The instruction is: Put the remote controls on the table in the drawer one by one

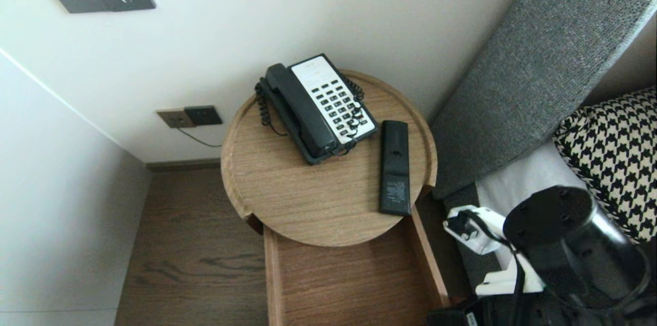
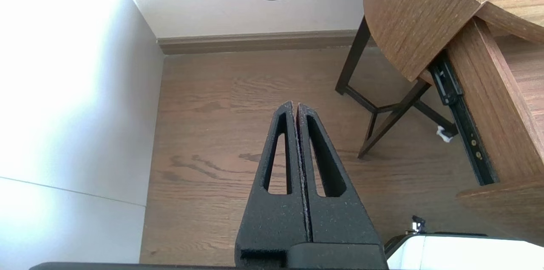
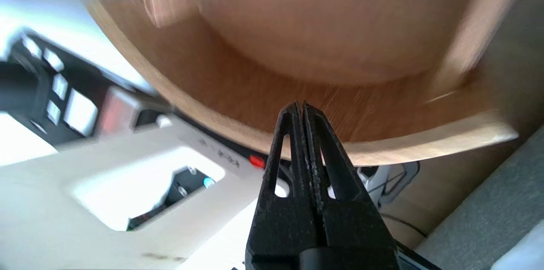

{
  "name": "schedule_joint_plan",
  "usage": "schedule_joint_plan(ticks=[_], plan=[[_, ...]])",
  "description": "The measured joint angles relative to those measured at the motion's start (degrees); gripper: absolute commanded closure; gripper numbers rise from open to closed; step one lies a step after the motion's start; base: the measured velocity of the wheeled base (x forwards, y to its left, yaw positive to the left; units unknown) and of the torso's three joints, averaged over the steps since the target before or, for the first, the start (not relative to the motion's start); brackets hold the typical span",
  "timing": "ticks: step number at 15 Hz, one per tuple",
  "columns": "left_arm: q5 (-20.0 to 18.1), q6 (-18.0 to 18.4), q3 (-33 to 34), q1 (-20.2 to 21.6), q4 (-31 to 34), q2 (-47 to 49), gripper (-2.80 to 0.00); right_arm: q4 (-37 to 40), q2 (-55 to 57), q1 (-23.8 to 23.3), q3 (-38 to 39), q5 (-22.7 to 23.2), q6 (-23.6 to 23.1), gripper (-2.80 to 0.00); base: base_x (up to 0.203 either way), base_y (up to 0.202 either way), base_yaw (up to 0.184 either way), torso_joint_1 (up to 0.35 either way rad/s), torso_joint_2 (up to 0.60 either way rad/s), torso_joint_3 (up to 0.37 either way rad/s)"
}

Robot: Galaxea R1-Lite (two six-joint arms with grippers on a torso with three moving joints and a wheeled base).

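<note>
Down at the lower right of the head view, the right arm point(image 1: 564, 238) sits next to the bed, just off the front corner of the drawer point(image 1: 339, 285). That drawer stands pulled out from under the round side table point(image 1: 308, 197), with bare wood inside as far as the head camera sees.

From the wrist camera, the right gripper point(image 3: 299, 106) has its two black fingers pressed flat together with nothing pinched between them. The tips line up over the inner face of the drawer's front wall point(image 3: 425, 144). Can't tell if they actually touch the wood.

The left gripper point(image 2: 296, 106) is closed up tight too and holds nothing. It hangs over the wooden floor point(image 2: 221, 142) on the other side of the table, well apart from the dark table legs point(image 2: 374, 108) and the drawer's black slide rail point(image 2: 461, 121).

Up on the tabletop there's a corded telephone point(image 1: 318, 105), its dark handset point(image 1: 300, 108) lying in the cradle. A black remote control point(image 1: 394, 167) lies just beside it, toward the bed, near the rim.

A grey upholstered headboard point(image 1: 534, 59) stands against the wall to the right of the table, and a houndstooth pillow point(image 1: 616, 151) lies on the bed. A wall socket point(image 1: 190, 116) sits low on the wall behind the table.
</note>
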Motion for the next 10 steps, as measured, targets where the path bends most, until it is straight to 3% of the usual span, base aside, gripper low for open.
schedule_joint_plan(ticks=[5, 10], plan=[[0.01, -0.03, 0.0, -0.02, 0.01, 0.0, 0.0, 6.33, 0.43, -9.49, -12.83, -0.85, -0.66, 0.0, 0.0, 0.0, 0.0, 0.0, 0.0, 0.0], [0.02, -0.05, 0.0, -0.02, 0.04, 0.0, 0.0, 10.84, 6.44, -11.84, -24.5, -10.22, -1.52, 0.0, 0.0, 0.0, 0.0, 0.0, 0.0, 0.0]])
